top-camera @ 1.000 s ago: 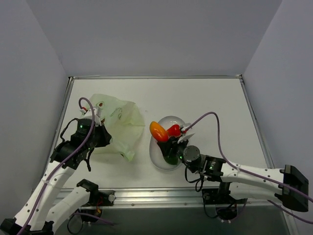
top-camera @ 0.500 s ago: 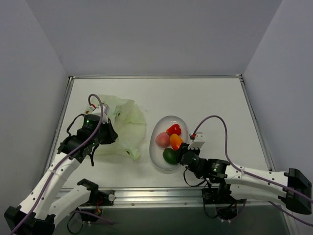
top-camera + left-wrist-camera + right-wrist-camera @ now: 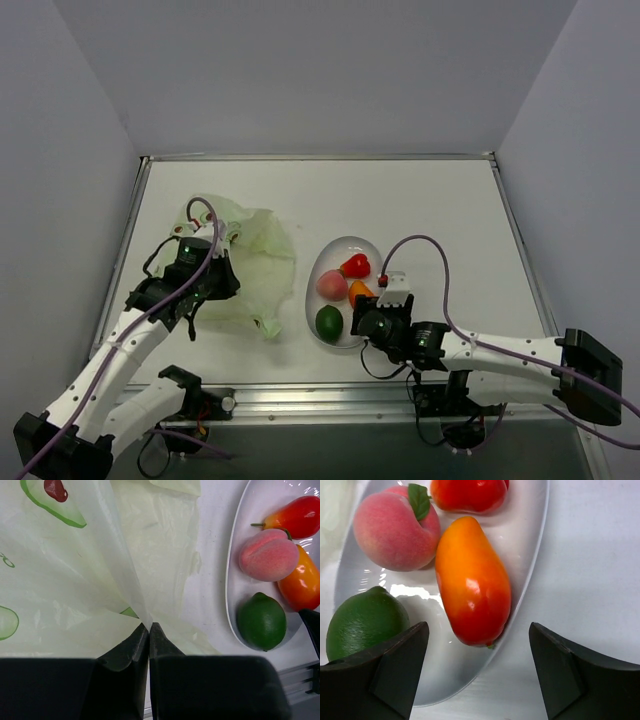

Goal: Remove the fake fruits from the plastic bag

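Inventory of tabletop contents, positions given relative to the dish.

1. Clear oval plastic dish. Landmark item; rests on the white table. Holds four fruits.

2. Glossy red plastic fruit with a short stem. Inside the dish, at its far end.

3. Pink peach-shaped plastic fruit with a green leaf. Inside the dish, on its left side, just beside the red fruit.

4. Orange-red oval plastic fruit. Inside the dish, on its right side, lying against the peach and reaching the right rim.

5. Green lime-like plastic ball. Inside the dish, at its near end, close to the left rim.

6. Thin translucent pale yellow-green plastic bag printed with avocado halves. Left of the dish, crumpled, its nearest corner close to the dish's left rim but apart from it. What is inside the bag cannot be made out.

7. Left gripper. Left of the dish, over the bag. Jaws pressed together, pinching a gathered fold of the bag film.

8. Right gripper. At the dish's near right rim. Jaws spread wide, holding nothing, one finger toward the green ball, the other outside the right rim, with the orange-red oval's near end between them.
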Controlling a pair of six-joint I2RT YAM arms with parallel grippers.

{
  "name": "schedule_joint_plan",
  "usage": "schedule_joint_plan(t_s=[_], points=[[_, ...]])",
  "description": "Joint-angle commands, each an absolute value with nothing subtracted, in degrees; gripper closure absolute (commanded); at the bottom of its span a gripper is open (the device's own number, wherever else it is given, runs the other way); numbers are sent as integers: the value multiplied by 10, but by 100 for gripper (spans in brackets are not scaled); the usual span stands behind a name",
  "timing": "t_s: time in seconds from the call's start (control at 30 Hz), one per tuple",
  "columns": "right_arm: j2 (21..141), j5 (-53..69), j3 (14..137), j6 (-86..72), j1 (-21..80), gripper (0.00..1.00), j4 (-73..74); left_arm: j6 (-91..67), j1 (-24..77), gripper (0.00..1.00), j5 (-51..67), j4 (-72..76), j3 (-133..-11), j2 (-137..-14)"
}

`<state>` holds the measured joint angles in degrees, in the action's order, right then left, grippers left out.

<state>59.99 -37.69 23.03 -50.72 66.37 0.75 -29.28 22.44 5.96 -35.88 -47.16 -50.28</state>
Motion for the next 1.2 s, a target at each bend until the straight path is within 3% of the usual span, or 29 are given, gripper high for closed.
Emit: schedule_joint_plan(t_s=[0.0,0.1,0.17,0.2,0.23,0.33,0.4,0.47,0.53,0.57,0.63,0.8,1.0,1.1,1.13,1.17], points=[[570,-392,271,-468,664,23,17,-294,226,98,53,-352,-482,-483],[541,-374,294,-427,662,23,21,-294,225,98,47,-361,-479,-472],[534,-365,322,-410,662,28,30,-295,226,98,48,-361,-475,-466],[535,-354,332,-387,662,32,29,-296,226,98,50,-362,-473,-464],[540,-349,344,-375,662,44,27,-296,226,97,53,-363,-471,-461],[603,-270,404,-265,638,66,-40,-300,226,98,57,-359,-466,-454],[689,-180,462,-216,600,69,-117,-302,226,98,57,-361,-467,-453],[747,-27,491,-181,528,58,-211,-304,226,98,59,-364,-466,-450],[838,63,554,-169,488,37,-253,-308,226,98,60,-367,-466,-447],[869,115,582,-147,464,18,-270,-313,226,97,61,-368,-462,-446],[956,151,676,-105,450,4,-263,-318,227,98,64,-366,-457,-446],[1145,355,848,-52,378,2,-230,-339,229,98,67,-353,-436,-445],[1304,497,1033,-40,366,3,-144,-363,229,98,33,-352,-417,-439],[1332,498,1062,-45,374,24,-146,-374,228,98,-11,-359,-417,-440],[1328,479,1058,-54,372,58,-150,-378,228,98,-25,-362,-413,-440],[1308,461,1043,-69,371,75,-202,-387,228,98,-39,-362,-410,-439]])
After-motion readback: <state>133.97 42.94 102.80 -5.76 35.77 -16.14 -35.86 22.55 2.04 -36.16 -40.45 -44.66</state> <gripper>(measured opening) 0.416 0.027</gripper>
